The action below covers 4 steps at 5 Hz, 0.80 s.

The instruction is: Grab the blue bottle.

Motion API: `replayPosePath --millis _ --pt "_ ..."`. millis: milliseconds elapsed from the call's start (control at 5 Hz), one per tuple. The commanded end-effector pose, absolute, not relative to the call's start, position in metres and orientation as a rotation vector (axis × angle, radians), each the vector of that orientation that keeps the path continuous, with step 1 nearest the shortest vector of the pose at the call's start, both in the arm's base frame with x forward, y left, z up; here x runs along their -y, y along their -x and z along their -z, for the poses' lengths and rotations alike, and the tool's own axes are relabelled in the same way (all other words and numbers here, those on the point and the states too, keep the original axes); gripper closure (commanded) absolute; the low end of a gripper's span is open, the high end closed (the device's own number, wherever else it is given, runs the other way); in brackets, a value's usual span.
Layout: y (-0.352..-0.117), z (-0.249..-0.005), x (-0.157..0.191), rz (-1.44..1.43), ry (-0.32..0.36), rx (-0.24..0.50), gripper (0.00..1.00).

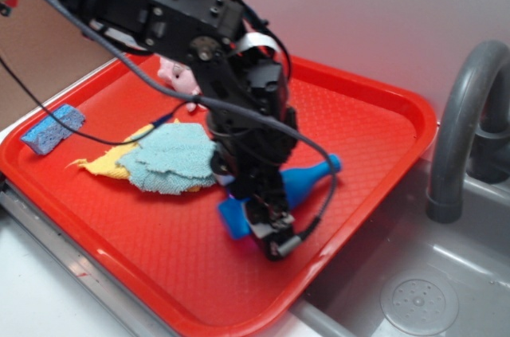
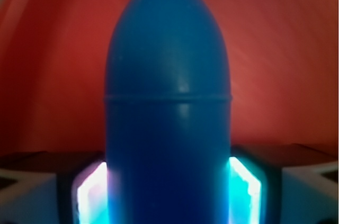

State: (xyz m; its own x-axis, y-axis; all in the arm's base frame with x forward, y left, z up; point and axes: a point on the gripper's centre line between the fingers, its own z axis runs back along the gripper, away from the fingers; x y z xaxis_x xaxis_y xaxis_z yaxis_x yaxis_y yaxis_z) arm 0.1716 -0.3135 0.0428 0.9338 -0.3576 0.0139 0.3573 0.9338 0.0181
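bottle point(image 1: 301, 182), bright blue and lying on its side, is resting on the red tray point(image 1: 374, 126) toward the tray's right-hand part, with its capped neck pointing right and far and its flat base pointing near and left. black robot arm point(image 1: 175, 10) is reaching down from the upper left, and its gripper point(image 1: 267, 221) is sitting over the bottle's body, hiding the middle of it in the exterior view. in the wrist view the blue bottle is filling the centre of the frame, its body running up between the two glowing pads point(image 2: 92, 192) at the lower left and lower right. the jaws are standing on either side of the body with the pads right against it, so they are looking closed onto the bottle, though whether they are pressing firmly cannot be told.

left of the bottle, a pale blue-grey cloth point(image 1: 171, 158) is lying on top of a yellow cloth point(image 1: 103, 163). a small blue sponge point(image 1: 53, 128) is sitting at the tray's left edge. a pink toy point(image 1: 177, 76) is partly showing behind the arm at the far side. a grey sink point(image 1: 418, 297) with a curved grey faucet point(image 1: 462, 114) is sitting to the right of the tray.
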Motion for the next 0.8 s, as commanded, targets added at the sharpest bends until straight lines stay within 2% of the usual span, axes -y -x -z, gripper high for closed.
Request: replayPosePath --millis 0,200,600 --pt "-0.189 -0.16 0.227 0.183 0.168 0.198 1.0" --pt "-0.183 -0.19 0.182 0.125 0.185 0.306 1.0" --pt "-0.166 -0.236 0.121 0.024 0.141 0.424 1.0"
